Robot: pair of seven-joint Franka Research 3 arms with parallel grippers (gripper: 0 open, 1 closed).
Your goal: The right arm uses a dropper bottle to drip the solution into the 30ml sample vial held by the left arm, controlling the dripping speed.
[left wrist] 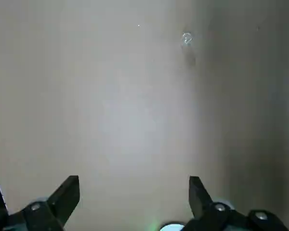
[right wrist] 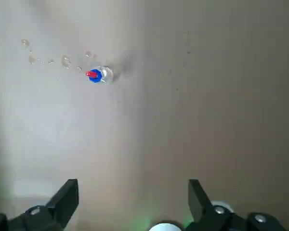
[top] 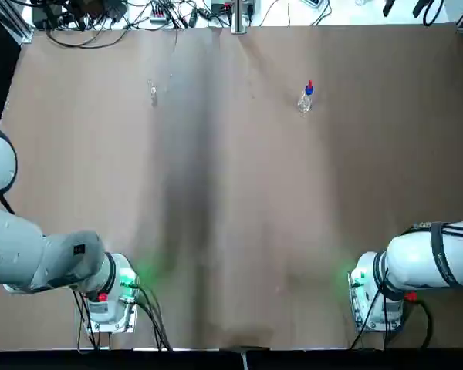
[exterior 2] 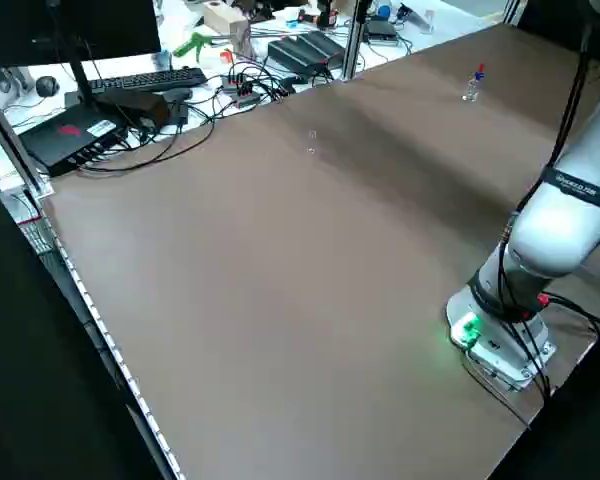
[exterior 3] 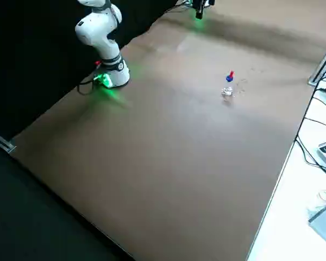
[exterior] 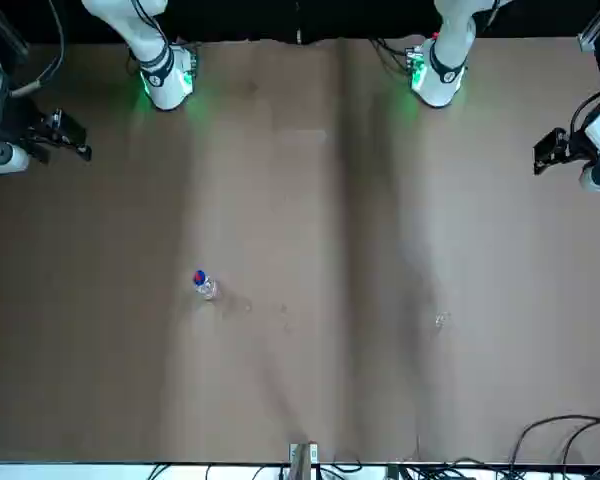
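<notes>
Top view: your dropper bottle (top: 305,99) stands far right on table (top: 239,193), vial (top: 153,93) far left. Front view: both claws off near corners. Left wrist view: left claw (left wrist: 134,199) spread, nothing between. Right wrist view: right claw (right wrist: 133,202) spread too.

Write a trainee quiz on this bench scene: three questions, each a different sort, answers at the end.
1. True or false: the dropper bottle stands upright on the table.
2. Multiple choice: what colour is that bottle's collar?
a) green
b) blue
c) yellow
3. Fill in the blank: the left hand and the right hand both have their fingers apart, and the clear sample vial is on the ____ arm's side of the bottle.

Key: 1 true; 2 b; 3 left
</notes>
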